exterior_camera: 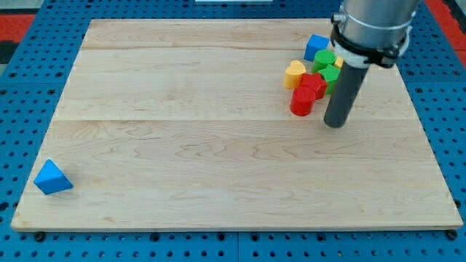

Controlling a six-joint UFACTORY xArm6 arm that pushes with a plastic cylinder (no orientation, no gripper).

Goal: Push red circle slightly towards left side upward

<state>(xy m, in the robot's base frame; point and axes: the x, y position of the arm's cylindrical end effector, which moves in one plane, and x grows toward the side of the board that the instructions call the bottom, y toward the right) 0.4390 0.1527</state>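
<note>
The red circle is a short red cylinder at the lower left of a cluster of blocks in the board's upper right. My tip rests on the board just right of it and slightly below, a small gap away. Touching the red circle from above right is a second red block. A yellow heart lies above left of it. Two green blocks and a blue block sit higher up. The rod hides part of the cluster's right side.
A blue triangle lies alone near the board's lower left corner. The wooden board sits on a blue pegboard surface. The arm's grey body fills the upper right.
</note>
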